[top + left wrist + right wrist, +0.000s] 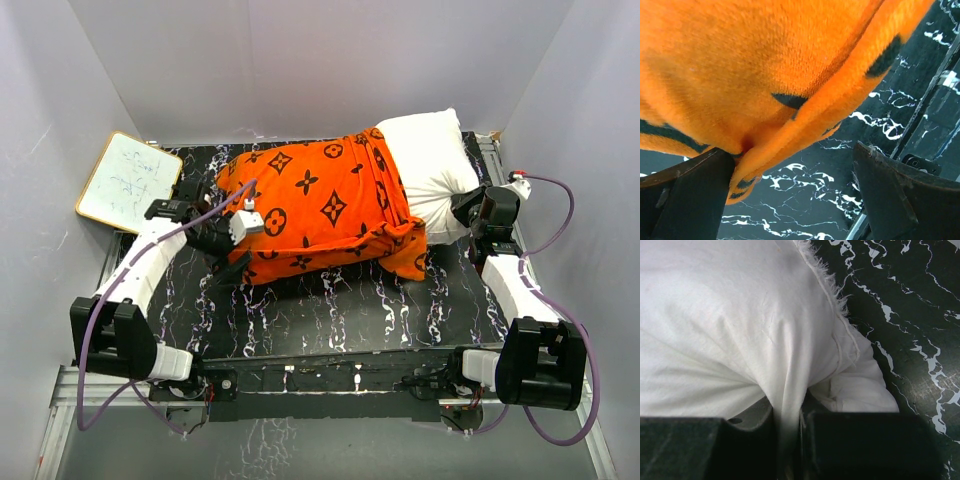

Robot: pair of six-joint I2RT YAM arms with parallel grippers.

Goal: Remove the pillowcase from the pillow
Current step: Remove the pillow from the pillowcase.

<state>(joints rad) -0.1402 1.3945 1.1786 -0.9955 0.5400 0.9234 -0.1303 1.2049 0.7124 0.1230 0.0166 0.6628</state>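
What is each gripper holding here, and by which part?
The right gripper pinches a fold of the pillow at its bare end. The left gripper is open, holding nothing; the pillowcase only touches one finger.

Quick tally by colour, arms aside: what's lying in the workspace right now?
Orange: 1, the pillowcase
White: 2, the pillow and the board
Total: 3

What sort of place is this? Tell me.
Probably a robot test cell: left arm and right arm bolted to a black marbled table, plain white walls boxing it in, a whiteboard at the corner.
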